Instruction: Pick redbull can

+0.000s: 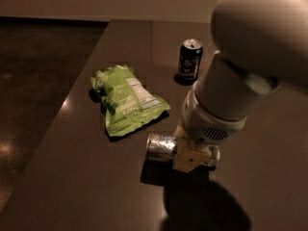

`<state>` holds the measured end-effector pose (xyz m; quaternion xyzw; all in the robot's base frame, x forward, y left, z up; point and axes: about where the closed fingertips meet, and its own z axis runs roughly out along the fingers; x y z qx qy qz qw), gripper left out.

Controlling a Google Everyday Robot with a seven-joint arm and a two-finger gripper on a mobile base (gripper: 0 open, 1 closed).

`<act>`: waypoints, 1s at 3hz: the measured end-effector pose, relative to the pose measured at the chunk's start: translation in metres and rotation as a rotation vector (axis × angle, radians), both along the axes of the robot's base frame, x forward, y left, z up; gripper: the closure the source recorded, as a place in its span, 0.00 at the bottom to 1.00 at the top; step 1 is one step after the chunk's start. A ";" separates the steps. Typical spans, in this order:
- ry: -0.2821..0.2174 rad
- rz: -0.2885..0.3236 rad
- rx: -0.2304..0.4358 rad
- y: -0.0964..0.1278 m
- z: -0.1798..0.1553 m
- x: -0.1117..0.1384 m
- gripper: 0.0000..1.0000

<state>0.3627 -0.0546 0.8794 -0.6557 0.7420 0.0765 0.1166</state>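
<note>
The redbull can (161, 147) is slim and shiny silver and lies on its side, just right of the green bag's lower corner. My gripper (191, 154) comes down over the can's middle from the big white arm (250, 57) at the upper right. It is shut on the can, with one yellowish finger (188, 159) across the can's front; the other finger is hidden behind the can. The can's right end (214, 158) sticks out past the finger. A wide dark shadow lies under the can, so it seems slightly off the table.
A green snack bag (127, 100) lies flat to the left of the can. A shorter dark can with a silver top (190, 57) stands upright behind. The dark table (72, 177) has its left edge running diagonally, with floor beyond it.
</note>
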 end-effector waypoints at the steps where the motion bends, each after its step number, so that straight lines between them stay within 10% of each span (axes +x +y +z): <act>1: -0.013 0.035 0.029 -0.009 0.030 0.003 1.00; 3: -0.021 0.090 0.091 -0.016 0.071 0.005 1.00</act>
